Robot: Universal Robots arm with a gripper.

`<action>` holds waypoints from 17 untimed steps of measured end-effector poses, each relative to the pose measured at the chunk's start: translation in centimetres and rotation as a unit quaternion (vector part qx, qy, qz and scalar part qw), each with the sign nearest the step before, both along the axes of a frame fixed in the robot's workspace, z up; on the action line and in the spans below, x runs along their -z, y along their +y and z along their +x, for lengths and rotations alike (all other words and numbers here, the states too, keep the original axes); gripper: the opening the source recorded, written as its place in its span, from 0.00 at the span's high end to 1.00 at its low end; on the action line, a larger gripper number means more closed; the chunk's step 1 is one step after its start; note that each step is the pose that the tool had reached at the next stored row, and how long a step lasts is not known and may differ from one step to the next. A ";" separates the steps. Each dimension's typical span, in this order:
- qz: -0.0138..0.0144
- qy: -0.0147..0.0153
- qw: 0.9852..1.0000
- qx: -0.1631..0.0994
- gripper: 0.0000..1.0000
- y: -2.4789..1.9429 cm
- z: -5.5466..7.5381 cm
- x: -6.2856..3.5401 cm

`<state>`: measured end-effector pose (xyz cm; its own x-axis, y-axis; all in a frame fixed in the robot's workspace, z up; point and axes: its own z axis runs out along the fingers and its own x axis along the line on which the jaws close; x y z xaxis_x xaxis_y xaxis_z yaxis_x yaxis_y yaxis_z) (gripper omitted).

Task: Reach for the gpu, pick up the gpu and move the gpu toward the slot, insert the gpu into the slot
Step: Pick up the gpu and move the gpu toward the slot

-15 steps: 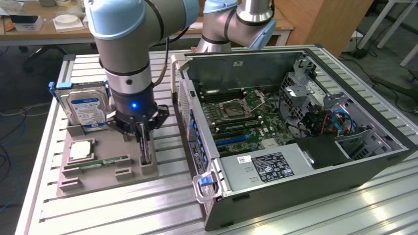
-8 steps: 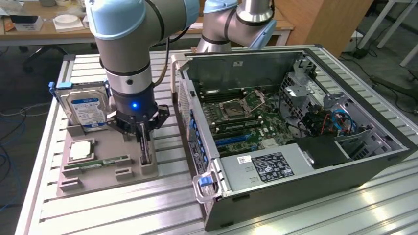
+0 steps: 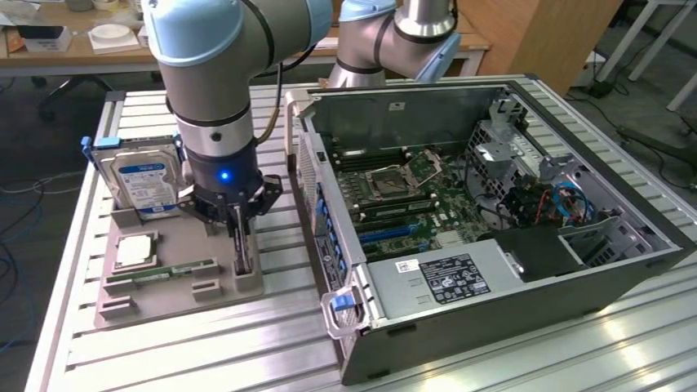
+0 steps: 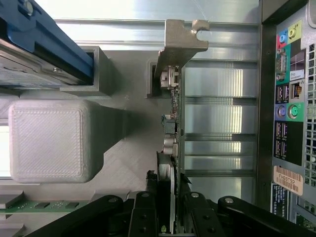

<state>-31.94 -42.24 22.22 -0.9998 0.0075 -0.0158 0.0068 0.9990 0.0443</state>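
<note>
"Where's the gpu (image 3: 241, 251) right now?"

"Left of centre in the exterior view. It stands on its long edge in the grey holder tray (image 3: 224, 287), on the side of the tray nearest the computer case (image 3: 610, 269). It hasn't left the tray."

"And the gripper (image 3: 238, 224)?"

"Right on top of it. The arm (image 3: 212, 73) drops in from the upper left of the frame, and the gripper hangs over the card's upper edge. From the wrist view the gripper (image 4: 170, 217) straddles the gpu (image 4: 174, 113), which shows edge-on with its silvery bracket (image 4: 180, 42) at the far end. It has clamped the card."

"What else sits in the tray?"

"3 other parts. A hard drive (image 3: 147, 181) with a blue-white label stands upright at the back, towards the exterior view's left. A square chip (image 3: 135, 251) lies flat in front of it, and a slim green memory stick (image 3: 163, 271) lies nearer the lower edge of the frame."

"And the slot (image 3: 387, 233)?"

"Inside the open case, in the middle of the frame. It's a long blue strip on the green motherboard (image 3: 436, 208), below the square silver socket (image 3: 390, 177). It is well apart from the card, with the case wall between them."

"What's underneath it all?"

"A slatted aluminium table (image 3: 196, 351) carries the tray and the case side by side."
</note>
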 end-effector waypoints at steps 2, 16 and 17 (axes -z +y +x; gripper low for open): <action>0.000 0.000 1.000 0.000 0.73 0.00 0.0 0.00; 0.000 0.000 1.000 0.000 0.73 0.00 0.0 -3.16; 0.000 0.000 1.000 0.000 0.73 0.00 0.0 -3.43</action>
